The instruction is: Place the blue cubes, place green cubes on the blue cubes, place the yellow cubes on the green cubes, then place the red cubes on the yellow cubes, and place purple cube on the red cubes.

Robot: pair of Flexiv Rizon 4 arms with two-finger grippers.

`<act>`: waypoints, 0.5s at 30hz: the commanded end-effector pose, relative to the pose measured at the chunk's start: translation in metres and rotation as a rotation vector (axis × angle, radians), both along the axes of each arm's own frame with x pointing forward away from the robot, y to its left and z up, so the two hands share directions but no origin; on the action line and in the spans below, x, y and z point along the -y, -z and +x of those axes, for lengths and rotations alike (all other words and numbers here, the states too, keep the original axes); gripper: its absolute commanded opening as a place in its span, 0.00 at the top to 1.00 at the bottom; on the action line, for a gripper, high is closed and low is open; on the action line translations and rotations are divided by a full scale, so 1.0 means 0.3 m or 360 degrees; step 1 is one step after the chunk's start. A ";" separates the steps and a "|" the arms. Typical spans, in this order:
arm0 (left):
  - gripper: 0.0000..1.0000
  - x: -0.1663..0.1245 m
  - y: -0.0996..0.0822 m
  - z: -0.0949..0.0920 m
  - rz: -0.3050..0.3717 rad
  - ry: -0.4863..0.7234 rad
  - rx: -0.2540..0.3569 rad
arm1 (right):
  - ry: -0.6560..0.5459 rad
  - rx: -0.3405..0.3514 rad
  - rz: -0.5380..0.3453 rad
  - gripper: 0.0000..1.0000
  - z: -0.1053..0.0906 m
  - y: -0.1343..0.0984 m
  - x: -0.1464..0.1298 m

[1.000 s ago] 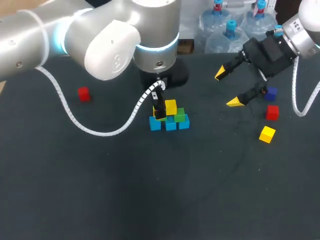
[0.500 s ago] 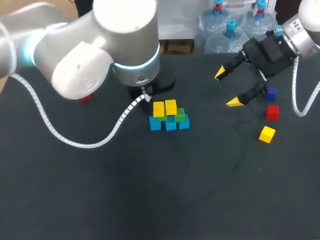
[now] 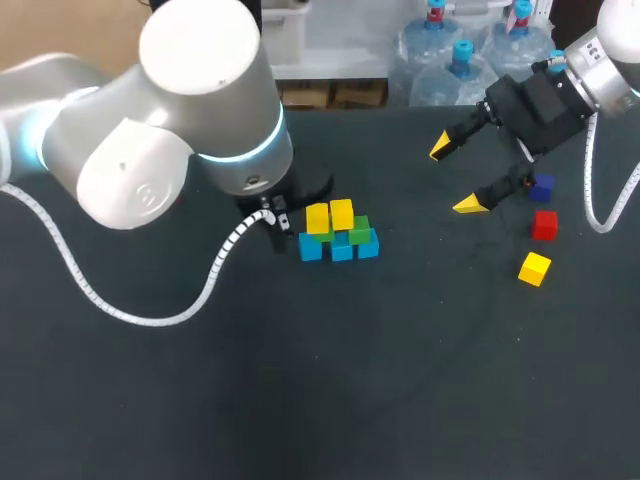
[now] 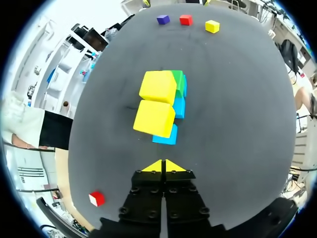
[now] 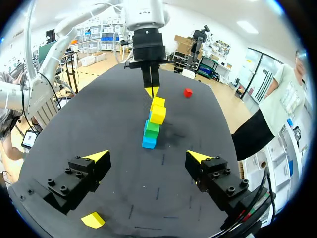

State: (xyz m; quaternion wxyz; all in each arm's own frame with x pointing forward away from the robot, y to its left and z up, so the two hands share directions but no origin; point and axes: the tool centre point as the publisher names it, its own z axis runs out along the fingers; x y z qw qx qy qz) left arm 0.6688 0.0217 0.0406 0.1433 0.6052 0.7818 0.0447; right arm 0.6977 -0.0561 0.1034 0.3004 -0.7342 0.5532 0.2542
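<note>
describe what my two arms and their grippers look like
Both arms are bulky, rounded and silver-grey. The left arm has a glowing light-blue ring at a joint and a white spiral-wrapped cable. The right arm carries a plain white cable. The left gripper and right gripper are black bolted blocks whose fingers end in yellow wedge tips.

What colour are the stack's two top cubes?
The top cubes are yellow, clearest in the left wrist view.

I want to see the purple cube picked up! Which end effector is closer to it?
Right. The right end effector hangs open just beside the purple cube; the left end effector is shut by the cube stack, much farther away.
</note>
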 end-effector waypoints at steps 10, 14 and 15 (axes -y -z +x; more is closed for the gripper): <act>1.00 -0.025 0.041 -0.002 -0.0021 -0.0019 -0.0004 | 0.0000 0.0002 0.0002 0.00 0.000 0.001 0.000; 1.00 -0.047 0.032 -0.020 -0.0014 -0.0048 0.0013 | 0.0000 0.0002 0.0002 0.00 0.000 0.001 0.000; 1.00 -0.053 0.031 -0.024 -0.0015 -0.0055 0.0017 | 0.0000 0.0002 0.0002 0.00 0.000 0.001 0.000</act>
